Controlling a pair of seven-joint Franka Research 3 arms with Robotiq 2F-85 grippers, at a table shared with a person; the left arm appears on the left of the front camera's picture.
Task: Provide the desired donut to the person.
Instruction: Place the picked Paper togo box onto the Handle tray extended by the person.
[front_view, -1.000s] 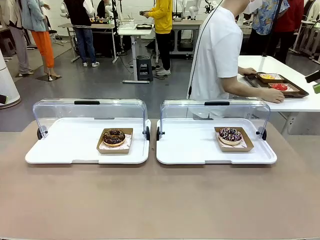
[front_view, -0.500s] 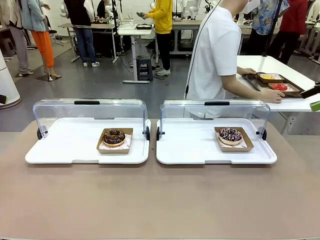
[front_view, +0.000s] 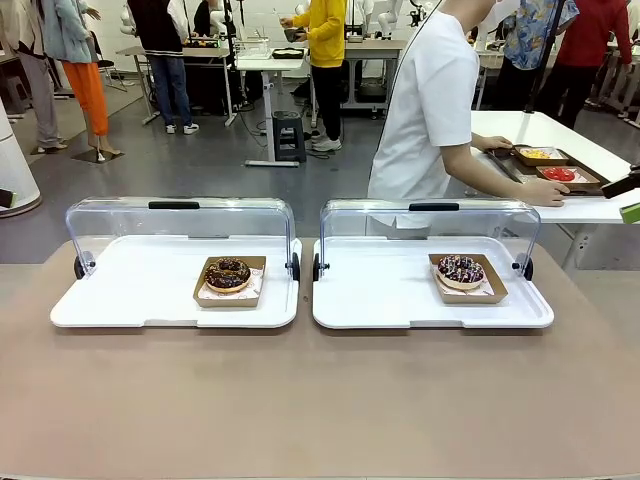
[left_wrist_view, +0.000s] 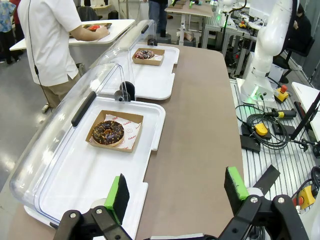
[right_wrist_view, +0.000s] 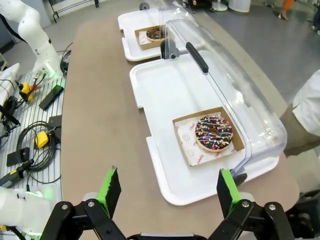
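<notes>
Two donuts lie in brown paper trays on two white trays with opened clear lids. The chocolate donut (front_view: 228, 273) (left_wrist_view: 107, 132) (right_wrist_view: 155, 33) sits on the left tray (front_view: 130, 300). A sprinkled donut (front_view: 461, 269) (right_wrist_view: 214, 133) (left_wrist_view: 145, 54) rests on the right tray (front_view: 380, 300). The person (front_view: 430, 110) in a white shirt stands behind the table, turned toward a side table, hands on a dark tray (front_view: 555, 172). My left gripper (left_wrist_view: 176, 192) is open above the table near the left tray. My right gripper (right_wrist_view: 167, 189) is open above the table's edge by the right tray.
The brown table (front_view: 320, 400) lies bare in front of both trays. A white side table (front_view: 600, 200) at the right carries the dark tray with red and yellow items. Cables and the other arm's base (left_wrist_view: 260, 75) lie beside the table. Other people stand far behind.
The person has shifted slightly left, hands still on the dark tray. Donuts and trays have not moved.
</notes>
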